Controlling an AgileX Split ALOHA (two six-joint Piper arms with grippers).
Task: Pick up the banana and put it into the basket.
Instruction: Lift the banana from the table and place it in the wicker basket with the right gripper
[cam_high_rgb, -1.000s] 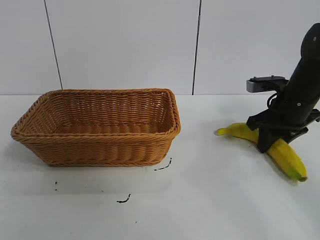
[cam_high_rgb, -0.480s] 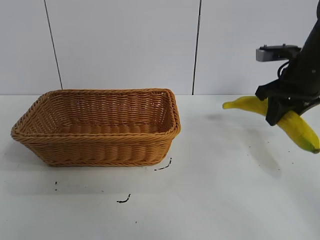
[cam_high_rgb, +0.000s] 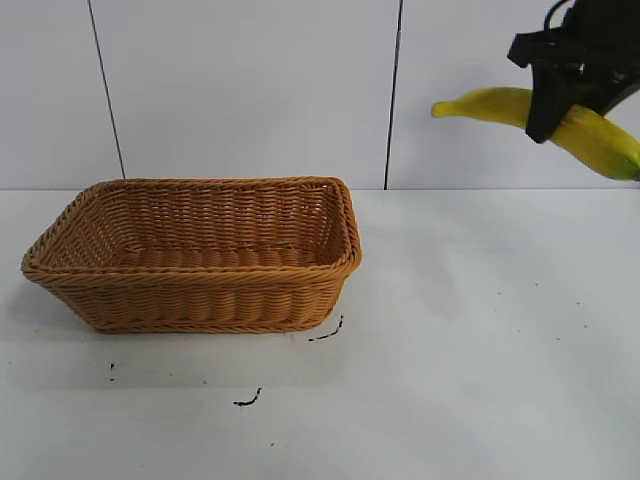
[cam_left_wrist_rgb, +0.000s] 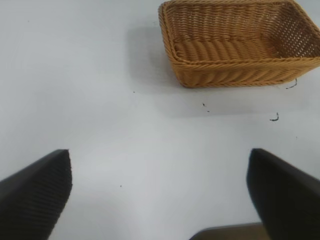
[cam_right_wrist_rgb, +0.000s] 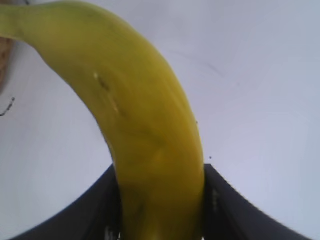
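Observation:
My right gripper is shut on the long yellow banana near its middle and holds it high in the air at the upper right, well above the table. The banana fills the right wrist view, pinched between the two black fingers. The tan woven basket stands on the table at the left, apart from the banana, with nothing visible inside. It also shows in the left wrist view. My left gripper is open and empty above the bare table, short of the basket.
The white table carries small dark marks in front of the basket. A grey panelled wall stands behind.
My right gripper has lifted the banana from the table at the right up into the air. The basket and the left arm have not moved.

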